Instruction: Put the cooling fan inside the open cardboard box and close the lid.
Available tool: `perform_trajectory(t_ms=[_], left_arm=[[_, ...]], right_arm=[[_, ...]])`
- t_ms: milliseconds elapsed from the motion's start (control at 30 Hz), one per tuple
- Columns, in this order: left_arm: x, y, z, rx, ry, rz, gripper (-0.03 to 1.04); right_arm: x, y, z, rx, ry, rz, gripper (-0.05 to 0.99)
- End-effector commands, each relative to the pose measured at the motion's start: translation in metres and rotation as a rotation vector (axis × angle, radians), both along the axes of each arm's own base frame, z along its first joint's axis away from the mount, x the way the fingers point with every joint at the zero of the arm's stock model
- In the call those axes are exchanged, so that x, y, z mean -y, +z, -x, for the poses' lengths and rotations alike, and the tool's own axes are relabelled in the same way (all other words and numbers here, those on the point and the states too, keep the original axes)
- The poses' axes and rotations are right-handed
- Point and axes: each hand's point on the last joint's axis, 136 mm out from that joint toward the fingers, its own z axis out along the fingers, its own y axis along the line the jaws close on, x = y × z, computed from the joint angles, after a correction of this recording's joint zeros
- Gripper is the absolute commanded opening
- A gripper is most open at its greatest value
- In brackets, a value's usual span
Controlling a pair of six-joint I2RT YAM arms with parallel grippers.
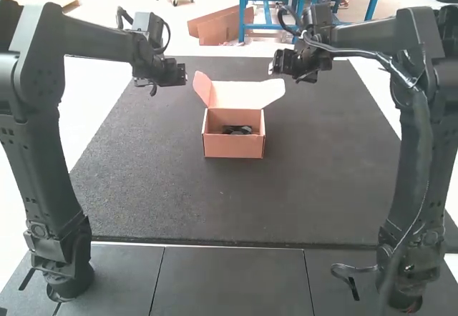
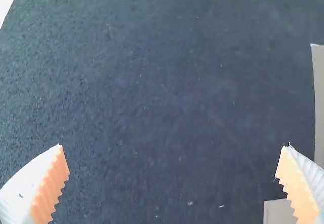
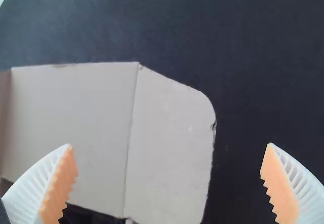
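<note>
Left claw [image 2: 172, 150] gapes wide and empty above the surface [image 1: 136, 173], left of the box [image 1: 233, 144]. Right claw [image 3: 168, 147], slightly less wide, hangs over the raised lid [image 1: 240, 93], seemingly placed to push it shut. Fan [image 1: 236, 129] already lies inside.

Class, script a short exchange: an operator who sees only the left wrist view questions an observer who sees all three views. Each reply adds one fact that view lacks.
Operator: Is the cooling fan in the cardboard box yet?
Observer: Yes, it lies inside, on the bottom.
Operator: And the lid?
Observer: It stands open at the box's rear edge.
</note>
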Motion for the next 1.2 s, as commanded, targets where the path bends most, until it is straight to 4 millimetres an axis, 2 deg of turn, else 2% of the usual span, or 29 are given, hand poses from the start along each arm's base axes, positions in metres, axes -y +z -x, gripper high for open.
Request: perform_trajectory(t_ms=[0,200,433,600,1167], left_arm=[[-0.008,0.014,-0.011,0.035,0.024,-0.002,0.97],[-0.006,0.012,-0.019,0.033,0.014,-0.005,0.97],[0.015,0.02,-0.024,0.046,-0.077,0.044,0.97],[0.019,0.019,-0.024,0.039,-0.087,0.045,0.97],[0.017,0.015,-0.023,0.025,-0.083,0.042,0.97]], right_arm=[[0.005,0.011,-0.011,0.004,-0.02,-0.043,0.83],[0.006,0.0,-0.013,-0.042,-0.027,-0.035,0.83],[0.005,-0.008,-0.011,-0.084,-0.024,-0.04,0.83],[0.004,-0.009,-0.008,-0.1,-0.018,-0.056,0.81],[-0.001,-0.015,-0.011,-0.116,-0.007,-0.073,0.81]])
